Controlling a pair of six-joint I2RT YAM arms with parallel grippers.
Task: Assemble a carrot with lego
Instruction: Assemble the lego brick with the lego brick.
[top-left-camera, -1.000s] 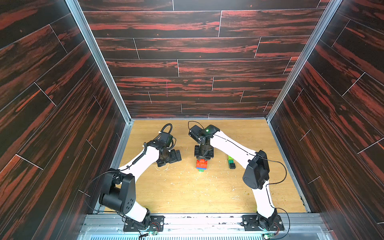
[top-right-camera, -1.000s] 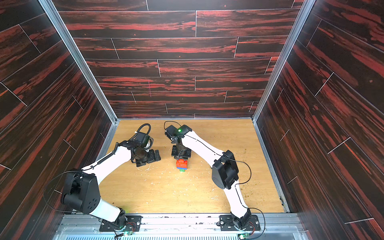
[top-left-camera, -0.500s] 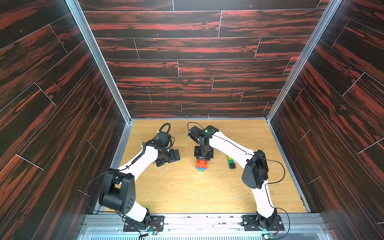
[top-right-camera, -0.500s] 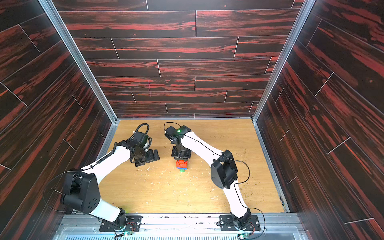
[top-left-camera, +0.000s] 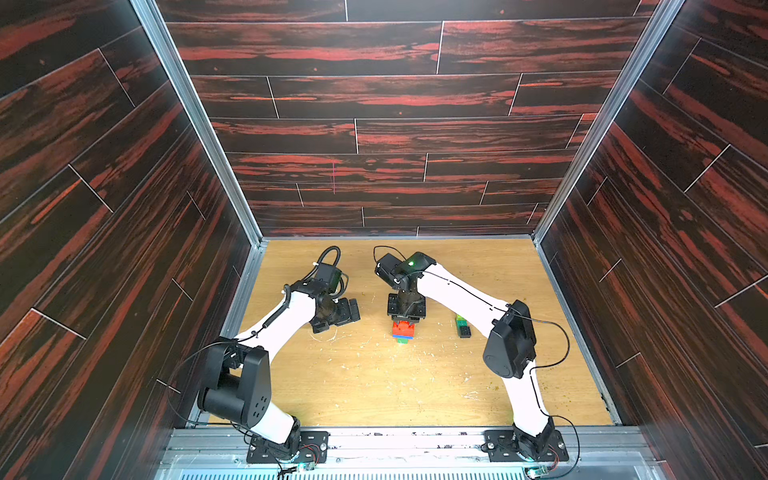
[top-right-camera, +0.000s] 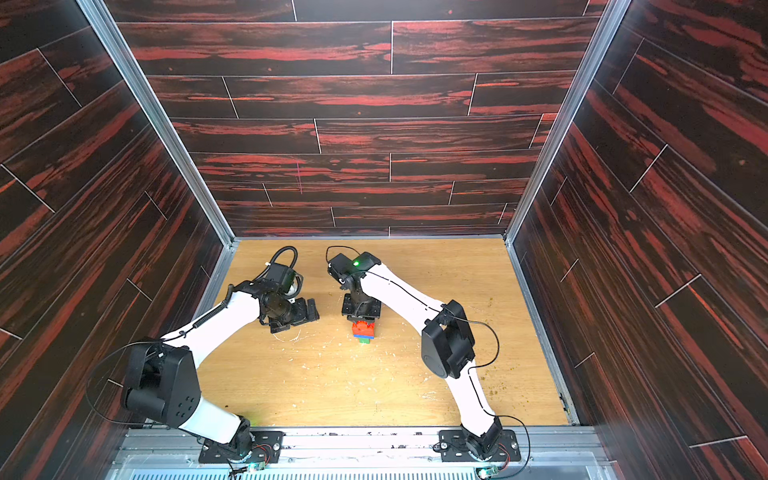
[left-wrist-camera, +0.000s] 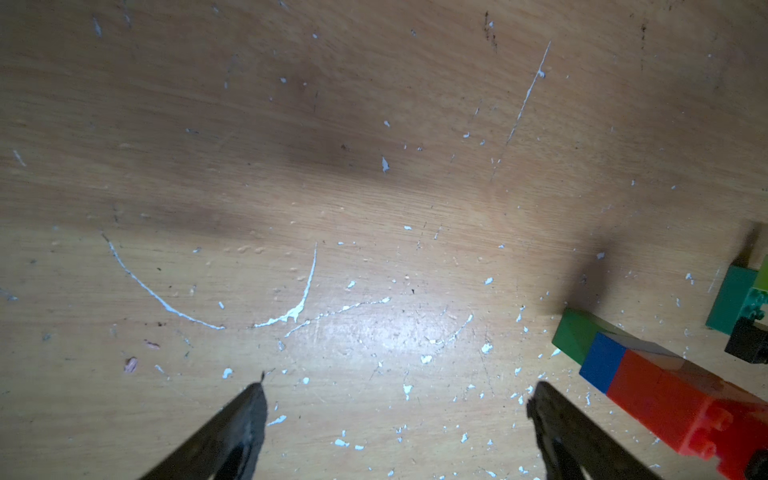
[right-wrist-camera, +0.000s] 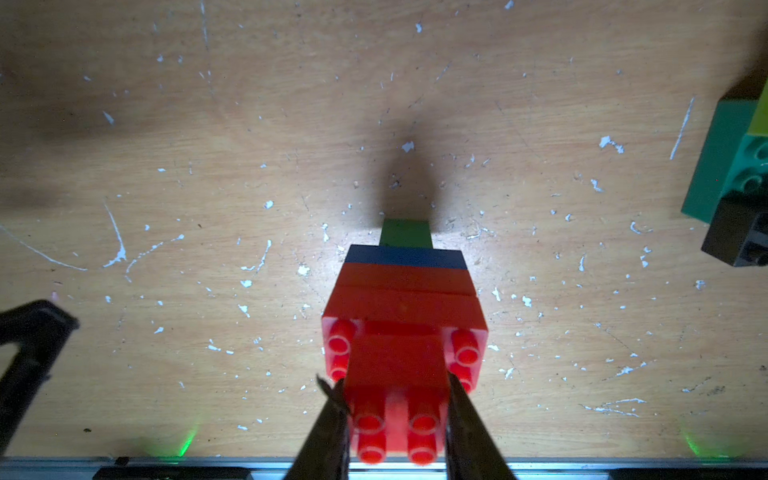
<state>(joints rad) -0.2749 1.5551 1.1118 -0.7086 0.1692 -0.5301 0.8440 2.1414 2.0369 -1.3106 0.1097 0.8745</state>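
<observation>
nothing moved: right claw (right-wrist-camera: 395, 384) grips one carrot (right-wrist-camera: 403, 307) (three red bricks (right-wrist-camera: 397, 361)).

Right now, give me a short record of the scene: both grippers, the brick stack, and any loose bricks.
Right gripper: shut on the small red brick topping the brick stack
Left gripper: open, empty, over bare table, apart from the stack
Stack order: green brick lowest, then blue brick, then red layers
Stack resting on table: cannot tell
Loose cluster: teal, lime and black bricks together on the table, apart from the stack, untouched
</observation>
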